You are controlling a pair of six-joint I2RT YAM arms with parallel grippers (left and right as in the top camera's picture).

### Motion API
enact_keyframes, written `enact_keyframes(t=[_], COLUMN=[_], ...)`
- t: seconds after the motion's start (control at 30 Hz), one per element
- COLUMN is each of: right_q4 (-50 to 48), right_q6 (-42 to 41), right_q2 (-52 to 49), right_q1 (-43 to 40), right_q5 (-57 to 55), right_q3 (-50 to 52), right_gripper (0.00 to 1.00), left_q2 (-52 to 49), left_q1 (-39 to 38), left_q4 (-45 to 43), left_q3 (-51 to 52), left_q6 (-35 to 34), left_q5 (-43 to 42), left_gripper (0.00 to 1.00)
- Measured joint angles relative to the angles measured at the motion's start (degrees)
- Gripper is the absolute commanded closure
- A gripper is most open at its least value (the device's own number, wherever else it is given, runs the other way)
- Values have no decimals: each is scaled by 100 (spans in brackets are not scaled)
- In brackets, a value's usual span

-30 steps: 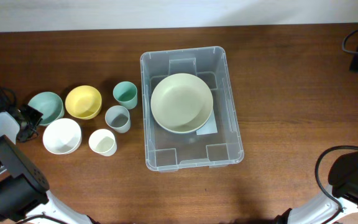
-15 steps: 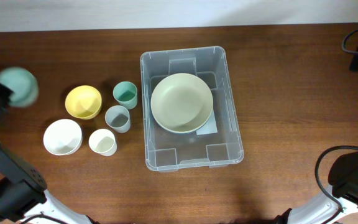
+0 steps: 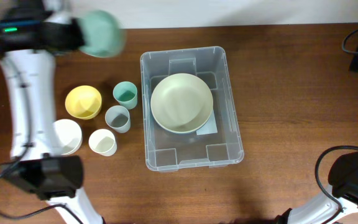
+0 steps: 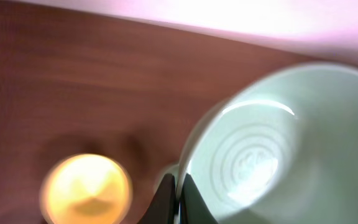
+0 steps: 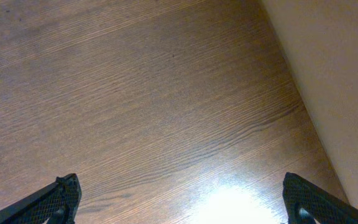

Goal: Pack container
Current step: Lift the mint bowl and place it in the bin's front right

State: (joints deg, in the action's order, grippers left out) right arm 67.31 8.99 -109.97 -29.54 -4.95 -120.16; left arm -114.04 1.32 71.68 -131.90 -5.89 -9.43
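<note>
Wooden table [image 3: 291,74], clear container [image 3: 191,155] at centre holding pale green plate [image 3: 181,102], left arm [image 3: 27,118] stretched far over the table, left gripper [image 4: 176,198] clamped on mint bowl [image 3: 101,33] rim, right gripper [image 5: 179,202] fingers wide apart high over bare wood.

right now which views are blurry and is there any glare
Overhead: the left arm and the green bowl it carries are motion-smeared; the container is sharp. Left wrist: soft all over, yellow bowl a blurred glow. Right wrist: sharp wood grain, with a bright glare patch on the table.
</note>
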Motion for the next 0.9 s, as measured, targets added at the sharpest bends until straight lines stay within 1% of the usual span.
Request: enact_keyframes(t=[0.07,0.17,0.3,0.4,0.7,0.9], right_q4=[0,2,0,0,2,2], right_q6=[0,0,0,0,2,0], right_q2=[0,0,0,0,0,0], right_q1=[0,0,0,0,0,0], right_q5=[2,2,2,2,2,2], right_q3=[0,0,0,0,0,0], right_gripper=[1,1,1,1,1,1], left_q2=[-55,-186,-391,-442,-605,-1010], left_q1=[-682,-1641,-2564,-2914,-3397,-3958], left_q4=[321,629,828,960,1596,1604], left_q3=[2,2,2,2,4,11], left_q6=[476,953,1329,1412,1493,1493], left_q5=[-50,-118,-136,-133,-280,-354], left_gripper=[100,99,100,100,100,100])
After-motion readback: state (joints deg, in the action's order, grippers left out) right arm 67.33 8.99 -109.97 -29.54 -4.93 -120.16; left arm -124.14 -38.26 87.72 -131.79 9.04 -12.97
